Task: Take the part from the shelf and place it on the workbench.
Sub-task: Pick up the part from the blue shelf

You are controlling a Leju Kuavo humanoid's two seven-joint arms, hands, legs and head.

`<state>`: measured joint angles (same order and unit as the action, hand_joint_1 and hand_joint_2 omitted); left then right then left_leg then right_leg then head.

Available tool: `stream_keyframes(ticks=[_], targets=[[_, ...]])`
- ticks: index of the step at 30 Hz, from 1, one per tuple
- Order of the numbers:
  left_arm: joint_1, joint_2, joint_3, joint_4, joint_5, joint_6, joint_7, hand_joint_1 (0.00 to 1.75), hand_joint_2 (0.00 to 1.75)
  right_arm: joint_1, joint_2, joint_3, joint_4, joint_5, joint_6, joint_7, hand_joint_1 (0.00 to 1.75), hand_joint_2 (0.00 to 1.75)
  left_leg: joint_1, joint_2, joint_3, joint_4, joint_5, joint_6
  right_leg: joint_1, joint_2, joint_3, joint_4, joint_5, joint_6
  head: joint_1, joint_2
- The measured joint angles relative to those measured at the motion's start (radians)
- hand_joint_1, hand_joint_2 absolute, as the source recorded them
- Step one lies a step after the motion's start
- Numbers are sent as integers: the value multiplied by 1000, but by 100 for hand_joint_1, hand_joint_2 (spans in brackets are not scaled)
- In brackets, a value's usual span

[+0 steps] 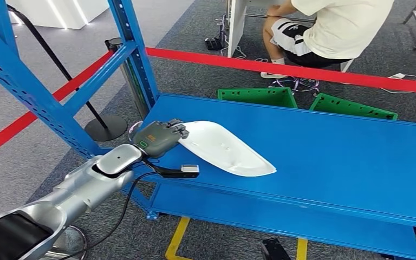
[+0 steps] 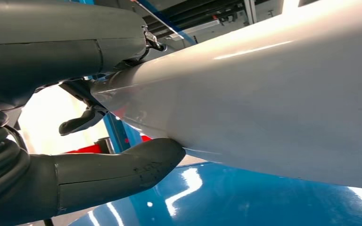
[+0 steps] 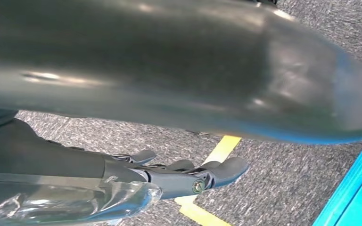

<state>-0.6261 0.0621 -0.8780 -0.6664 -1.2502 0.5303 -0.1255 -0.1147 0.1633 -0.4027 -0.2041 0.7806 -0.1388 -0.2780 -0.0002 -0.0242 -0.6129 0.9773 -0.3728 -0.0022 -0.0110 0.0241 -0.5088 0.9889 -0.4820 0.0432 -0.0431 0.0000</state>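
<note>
one left hand (image 1: 160, 138) outstretched, gripping white part (image 1: 227, 149) over shelf (image 1: 330, 157)

A cordoned workshop is indicated by blue steel racking (image 1: 59, 103), with red barrier tape (image 1: 281, 69) strung behind it.

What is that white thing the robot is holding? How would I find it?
Look at the big blue shelf that fills the middle of the head view. Near its left end, the silver arm's left robot hand grips one end of the white part. It is a smooth, long, curved shell, pointed at its far end, and the only white thing on the blue surface.
</note>
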Motion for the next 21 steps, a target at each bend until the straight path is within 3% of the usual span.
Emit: stream_keyframes(ticks=[21], targets=[[2, 9, 7, -22, -5, -15, -3, 169, 175, 0, 0, 1, 0, -11, -6, -6, 0, 0, 0, 0, 0, 0, 0, 0, 0, 0, 0, 0, 0, 0, 0, 0]])
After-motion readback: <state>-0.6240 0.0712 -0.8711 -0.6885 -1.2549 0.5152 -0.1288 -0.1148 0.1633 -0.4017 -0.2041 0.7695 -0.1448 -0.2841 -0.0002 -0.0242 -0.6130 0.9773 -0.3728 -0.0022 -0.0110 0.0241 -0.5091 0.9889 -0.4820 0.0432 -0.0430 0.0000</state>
